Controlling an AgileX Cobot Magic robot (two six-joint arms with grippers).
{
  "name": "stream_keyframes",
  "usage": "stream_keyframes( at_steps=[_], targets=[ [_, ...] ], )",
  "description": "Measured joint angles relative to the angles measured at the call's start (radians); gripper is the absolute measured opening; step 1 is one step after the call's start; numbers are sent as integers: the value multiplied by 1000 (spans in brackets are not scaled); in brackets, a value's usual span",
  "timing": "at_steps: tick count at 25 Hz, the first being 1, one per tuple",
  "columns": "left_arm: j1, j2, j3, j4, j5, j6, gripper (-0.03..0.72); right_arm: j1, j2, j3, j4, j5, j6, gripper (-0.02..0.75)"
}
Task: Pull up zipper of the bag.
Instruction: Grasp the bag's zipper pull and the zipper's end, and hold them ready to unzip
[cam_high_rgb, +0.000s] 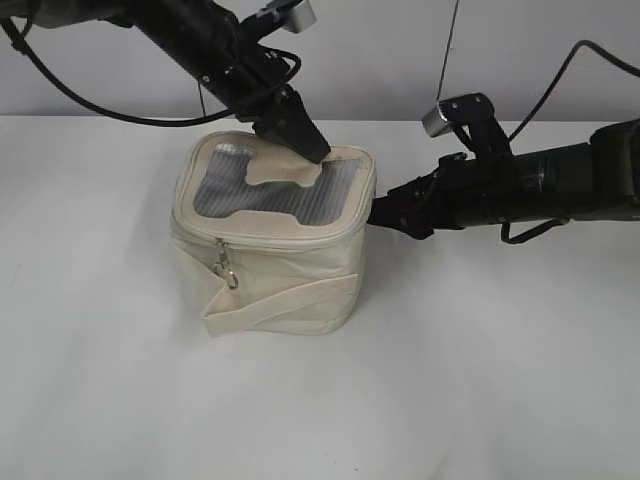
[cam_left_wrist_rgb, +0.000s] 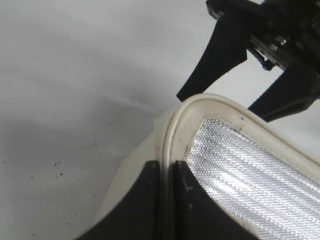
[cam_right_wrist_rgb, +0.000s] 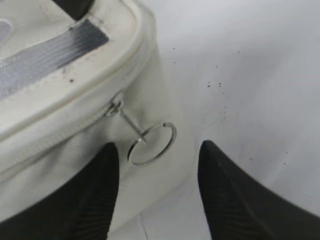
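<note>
The cream bag (cam_high_rgb: 285, 285) stands upright mid-table with its grey mesh lid (cam_high_rgb: 250, 190) facing up. My left gripper (cam_high_rgb: 312, 150) is shut on the lid's back rim, pinching the cream piping (cam_left_wrist_rgb: 166, 167). The zipper line (cam_high_rgb: 290, 238) runs under the lid's rim, and one silver pull (cam_high_rgb: 228, 268) hangs on the front face. My right gripper (cam_high_rgb: 380, 215) is open at the bag's right corner. In the right wrist view a second pull with a silver ring (cam_right_wrist_rgb: 151, 144) hangs from the zip line (cam_right_wrist_rgb: 50, 145), between my open right fingertips (cam_right_wrist_rgb: 159, 145) but untouched.
The white tabletop (cam_high_rgb: 500, 380) surrounds the bag. A wide cream strap band (cam_high_rgb: 290, 300) crosses the bag's front, its loose end at the lower left. The open right gripper (cam_left_wrist_rgb: 215, 100) shows past the lid's corner in the left wrist view.
</note>
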Motion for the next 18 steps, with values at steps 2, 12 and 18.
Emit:
stream_keyframes(
  at_steps=[2, 12, 18],
  targets=[
    [0, 0, 0, -1, 0, 0, 48, 4, 1, -15, 0, -14, 0, 410],
    [0, 0, 0, -1, 0, 0, 47, 29, 1, -28, 0, -73, 2, 398],
    [0, 0, 0, -1, 0, 0, 47, 30, 1, -28, 0, -86, 11, 375]
  ],
)
